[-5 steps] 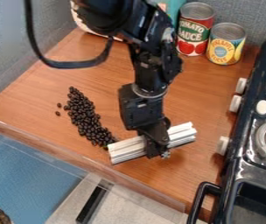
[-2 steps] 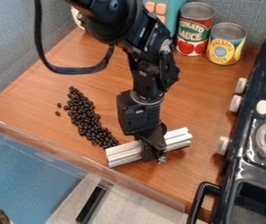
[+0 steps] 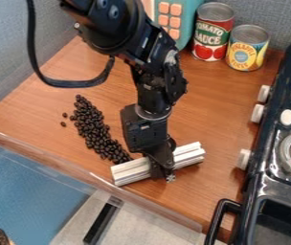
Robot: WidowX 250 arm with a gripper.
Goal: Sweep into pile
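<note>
Gripper (image 3: 162, 171) had one grooved white bar (image 3: 130, 172) clamped; one dark bean pile (image 3: 94, 128), two strays (image 3: 63, 124) I think, two cans (image 3: 242, 55) behind.

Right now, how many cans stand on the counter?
2: the red can at the back, and the yellow-labelled can to its right, slightly nearer the camera. The arm may hide others.

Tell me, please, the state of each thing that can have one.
Black two-finger gripper: shut on the bar.
White ribbed long bar: held, slanting, beside the beans' lower end.
Small dark oval beans: slanting band, few loose.
Red metal can: upright, closed.
Yellow-blue metal can: upright, closed.
</note>
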